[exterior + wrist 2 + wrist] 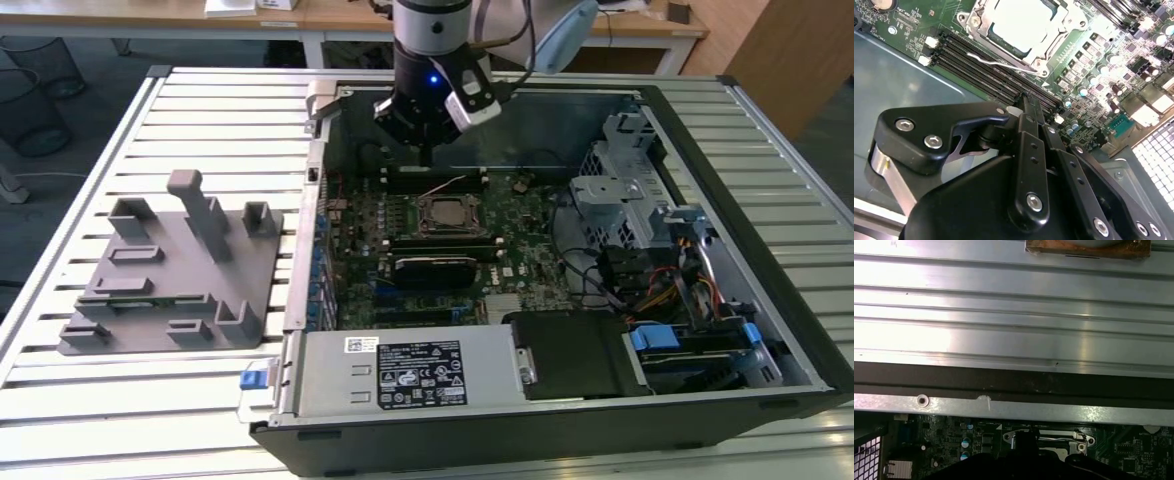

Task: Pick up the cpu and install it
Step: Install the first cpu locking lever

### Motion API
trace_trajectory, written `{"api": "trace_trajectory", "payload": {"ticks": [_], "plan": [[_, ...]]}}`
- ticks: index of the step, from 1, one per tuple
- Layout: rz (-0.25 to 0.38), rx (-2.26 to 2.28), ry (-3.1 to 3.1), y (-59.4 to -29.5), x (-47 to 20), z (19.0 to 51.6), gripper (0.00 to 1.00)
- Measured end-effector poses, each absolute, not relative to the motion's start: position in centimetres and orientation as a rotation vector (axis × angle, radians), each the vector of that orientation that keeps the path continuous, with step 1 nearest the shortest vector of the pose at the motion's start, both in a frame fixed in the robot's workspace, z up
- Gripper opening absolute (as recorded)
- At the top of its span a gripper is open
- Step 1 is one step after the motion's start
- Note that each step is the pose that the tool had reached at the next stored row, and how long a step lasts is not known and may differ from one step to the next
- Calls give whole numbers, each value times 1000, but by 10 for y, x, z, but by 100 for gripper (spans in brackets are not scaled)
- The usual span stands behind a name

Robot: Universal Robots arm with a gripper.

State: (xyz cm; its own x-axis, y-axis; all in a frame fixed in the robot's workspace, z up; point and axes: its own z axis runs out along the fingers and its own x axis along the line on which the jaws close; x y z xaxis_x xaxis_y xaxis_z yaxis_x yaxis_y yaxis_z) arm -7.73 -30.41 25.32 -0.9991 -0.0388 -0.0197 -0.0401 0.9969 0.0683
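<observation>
The cpu (1021, 22), a pale silver square, lies flat inside the metal socket frame (1046, 50) on the green motherboard (521, 225) of the open computer case. A thin metal lever (999, 61) runs along the frame's edge. In the exterior view the socket (447, 213) sits mid-board. My gripper (424, 155) hangs above the board between the socket and the case's far wall, apart from the cpu. In the second wrist view its black fingers (1026, 145) meet at the tips, and the gripper (1025, 102) is shut with nothing between them.
A grey plastic tray (174, 270) with upright posts stands on the slatted metal table (94, 400), at the exterior view's left of the case. A power supply (400, 375), drive cages (627, 150) and cables (641, 290) crowd the case. The case's rim (1014, 405) edges the board.
</observation>
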Motion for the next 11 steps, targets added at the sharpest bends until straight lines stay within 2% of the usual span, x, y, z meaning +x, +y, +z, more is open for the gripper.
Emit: {"api": "trace_trajectory", "payload": {"ticks": [11], "plan": [[107,-62,3121,-304,-75,250,11]]}}
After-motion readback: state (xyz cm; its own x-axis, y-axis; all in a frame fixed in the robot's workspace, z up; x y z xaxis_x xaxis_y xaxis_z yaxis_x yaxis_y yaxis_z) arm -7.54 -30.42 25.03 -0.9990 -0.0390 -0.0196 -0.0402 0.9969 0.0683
